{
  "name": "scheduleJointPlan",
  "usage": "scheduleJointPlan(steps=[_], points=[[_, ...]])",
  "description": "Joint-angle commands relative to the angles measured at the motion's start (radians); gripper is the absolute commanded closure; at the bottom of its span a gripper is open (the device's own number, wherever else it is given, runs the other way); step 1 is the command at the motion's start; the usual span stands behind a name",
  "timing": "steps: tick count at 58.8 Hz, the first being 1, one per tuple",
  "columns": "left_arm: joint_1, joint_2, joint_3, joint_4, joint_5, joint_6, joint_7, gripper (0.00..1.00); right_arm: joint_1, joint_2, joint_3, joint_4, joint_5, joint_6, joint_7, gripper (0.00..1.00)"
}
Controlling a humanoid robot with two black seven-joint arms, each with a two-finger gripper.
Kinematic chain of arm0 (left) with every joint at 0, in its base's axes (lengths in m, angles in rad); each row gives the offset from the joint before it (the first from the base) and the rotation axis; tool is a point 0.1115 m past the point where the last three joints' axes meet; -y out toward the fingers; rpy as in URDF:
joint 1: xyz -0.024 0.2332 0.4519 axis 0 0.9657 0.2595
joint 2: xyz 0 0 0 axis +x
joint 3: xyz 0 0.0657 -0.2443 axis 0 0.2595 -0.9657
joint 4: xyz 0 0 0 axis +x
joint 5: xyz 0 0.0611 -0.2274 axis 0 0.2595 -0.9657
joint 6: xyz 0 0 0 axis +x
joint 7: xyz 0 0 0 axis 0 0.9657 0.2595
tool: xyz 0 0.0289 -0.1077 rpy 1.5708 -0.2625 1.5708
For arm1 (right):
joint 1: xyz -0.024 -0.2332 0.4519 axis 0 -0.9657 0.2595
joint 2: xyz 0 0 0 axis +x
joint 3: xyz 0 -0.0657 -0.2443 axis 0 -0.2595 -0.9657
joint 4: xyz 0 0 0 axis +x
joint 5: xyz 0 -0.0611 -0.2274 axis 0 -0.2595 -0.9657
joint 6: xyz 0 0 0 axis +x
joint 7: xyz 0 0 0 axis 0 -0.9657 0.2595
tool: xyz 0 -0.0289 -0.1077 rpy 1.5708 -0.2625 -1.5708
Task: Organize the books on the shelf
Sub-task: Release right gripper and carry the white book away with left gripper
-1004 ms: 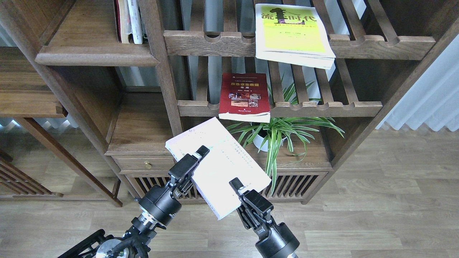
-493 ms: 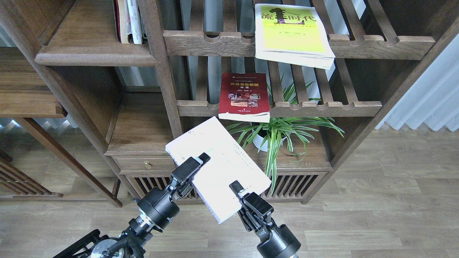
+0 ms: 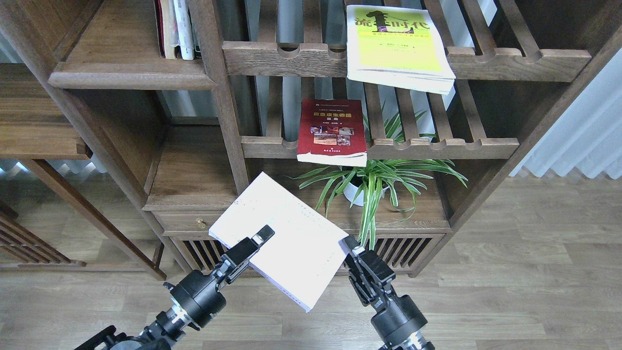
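Note:
My left gripper (image 3: pixel 259 239) is shut on the lower-left edge of the pale lavender-white book (image 3: pixel 284 238) and holds it tilted in the air in front of the low cabinet. My right gripper (image 3: pixel 353 249) is just off the book's right corner, open and holding nothing. The dark red book (image 3: pixel 331 130) lies flat on the lower slatted rack. The yellow-green book (image 3: pixel 396 46) lies flat on the upper slatted rack, overhanging its front rail. The solid dark-brown shelf (image 3: pixel 97 78) is at the upper left, with a few books (image 3: pixel 175 29) standing at its right end.
A potted spider plant (image 3: pixel 369 187) stands on the cabinet top under the red book. A lower solid board (image 3: pixel 189 189) sits above a drawer with a brass knob (image 3: pixel 199 223). A thick upright post (image 3: pixel 218 97) divides the shelf from the racks. A curtain (image 3: pixel 578 126) hangs right.
My right gripper has let go of the white book and moved right, off its edge. My left gripper has drawn the book down and to the left, holding it alone.

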Motion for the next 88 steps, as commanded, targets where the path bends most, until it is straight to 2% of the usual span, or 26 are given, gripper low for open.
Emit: scheduleJointPlan(steps=[1,16,23,38,59,72,74,82,88], points=[[0.035,-0.001,-0.038,-0.002,0.027,0.0,0.0,0.92,0.006,-0.001,0.003,-0.001,0.0,0.0,0.0,0.24],[0.056,-0.014,-0.09,-0.002,0.105,0.0,0.0,0.92,0.008,-0.004,0.029,-0.003,0.0,0.0,0.0,0.22],[0.087,-0.076,-0.174,-0.002,0.229,0.0,0.0,0.92,0.008,-0.006,0.037,-0.012,0.002,0.0,0.0,0.21],[0.148,-0.173,-0.242,-0.002,0.381,0.0,0.0,0.93,0.017,-0.006,0.048,-0.024,0.002,0.0,0.0,0.2],[0.179,-0.083,-0.325,-0.002,0.386,0.0,0.005,0.93,0.028,-0.007,0.068,-0.032,0.003,0.0,-0.001,0.2],[0.202,-0.092,-0.356,-0.002,0.383,0.0,-0.017,0.89,0.043,-0.003,0.065,-0.038,0.003,0.0,-0.001,0.2],[0.202,-0.113,-0.351,-0.002,0.38,0.0,-0.043,0.89,0.043,-0.001,0.061,-0.039,0.003,0.0,-0.001,0.2],[0.202,-0.129,-0.347,-0.002,0.38,0.0,-0.043,0.9,0.051,-0.003,0.058,-0.039,0.003,0.0,-0.001,0.2],[0.202,-0.129,-0.347,-0.002,0.381,0.0,-0.028,0.93,0.051,-0.003,0.058,-0.039,0.003,0.0,-0.001,0.2]])
